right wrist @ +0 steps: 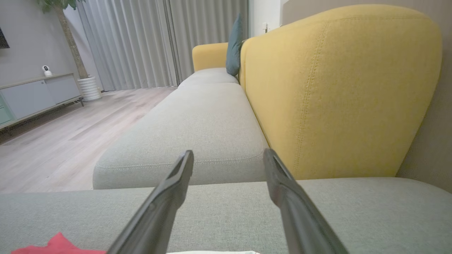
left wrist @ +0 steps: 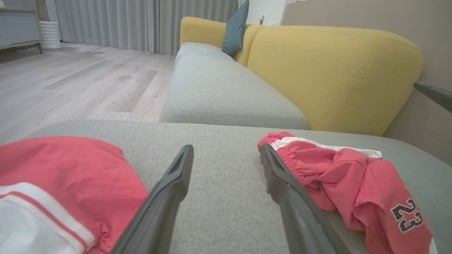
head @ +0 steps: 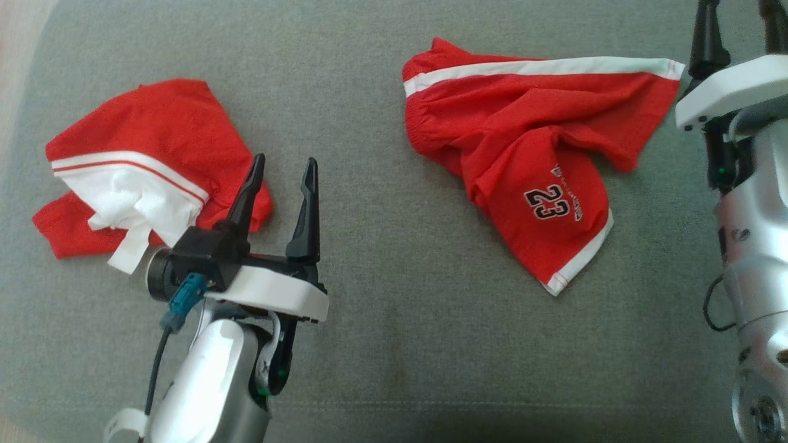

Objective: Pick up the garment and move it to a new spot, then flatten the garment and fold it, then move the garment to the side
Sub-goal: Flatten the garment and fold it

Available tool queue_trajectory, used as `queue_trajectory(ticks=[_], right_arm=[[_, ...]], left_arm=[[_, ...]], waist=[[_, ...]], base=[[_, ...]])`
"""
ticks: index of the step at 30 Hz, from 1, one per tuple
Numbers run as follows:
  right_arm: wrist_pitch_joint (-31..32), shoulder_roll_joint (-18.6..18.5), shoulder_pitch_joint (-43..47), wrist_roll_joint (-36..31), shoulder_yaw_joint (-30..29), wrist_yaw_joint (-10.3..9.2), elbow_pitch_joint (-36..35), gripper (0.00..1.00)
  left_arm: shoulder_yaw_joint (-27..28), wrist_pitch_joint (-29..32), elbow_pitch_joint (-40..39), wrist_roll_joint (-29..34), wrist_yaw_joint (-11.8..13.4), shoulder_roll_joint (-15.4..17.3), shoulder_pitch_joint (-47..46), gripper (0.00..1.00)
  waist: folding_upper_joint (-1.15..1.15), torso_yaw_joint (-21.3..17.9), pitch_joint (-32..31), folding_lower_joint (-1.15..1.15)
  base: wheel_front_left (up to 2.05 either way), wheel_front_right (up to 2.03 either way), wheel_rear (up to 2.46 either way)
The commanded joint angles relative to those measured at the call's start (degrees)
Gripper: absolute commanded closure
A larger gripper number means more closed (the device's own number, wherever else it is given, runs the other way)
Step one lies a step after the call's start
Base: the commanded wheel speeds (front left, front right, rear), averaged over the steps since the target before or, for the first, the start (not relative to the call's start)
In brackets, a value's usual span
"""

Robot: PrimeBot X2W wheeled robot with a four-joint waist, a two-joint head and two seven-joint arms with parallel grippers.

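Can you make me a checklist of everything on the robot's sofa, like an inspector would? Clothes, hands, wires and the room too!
Surface: grey cushion, bare between the two garments.
Job's things: red shorts marked 23, crumpled, lying loose near the right arm.
Clutter: red and white garment, bunched, beside the left gripper; cannot tell if it belongs to the job.
Grippers: left gripper open, holding nothing; right gripper open, holding nothing.
Cables: dark cable with a teal plug behind the left gripper; thin black loop on the right arm.
Surroundings: yellow backrest, teal pillow, grey curtains, wood floor.
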Motion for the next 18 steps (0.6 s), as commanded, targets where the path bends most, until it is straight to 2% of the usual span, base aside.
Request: queue_trajectory(ticks=[1,5,9,18], right_arm=[[-0.97,0.91,-1.48,-0.62,0.95,0.37,-1.28,0.0],[-2.28,1.71,0.49,-1.17,2.82,0.37,-2.62,0.0],[-2.77,2.29,4.6,-0.91,4.65,0.37,-7.88,0.0],[-2.85,5.43,22.25,-3.0,5.53,0.37,-30.59,0.0]], left_arm=[[1.59,-0.69,-1.49,0.28,-0.01,0.35,-1.49,0.0],[2.07,-0.69,-1.42,0.09,0.11,0.35,-0.94,0.0],[2.48,-0.69,-1.63,-0.15,0.36,0.35,-0.18,0.0],[2.95,-0.69,-2.37,-0.48,0.87,0.35,2.69,0.0]], waist=[[0.0,-0.4,-0.6,0.0],[0.0,-1.37,-2.42,0.0],[0.0,-2.37,-4.63,0.0],[0.0,-4.01,-9.1,0.0]], base=[[0.0,0.0,0.0],[0.0,0.0,0.0],[0.0,0.0,0.0],[0.0,0.0,0.0]])
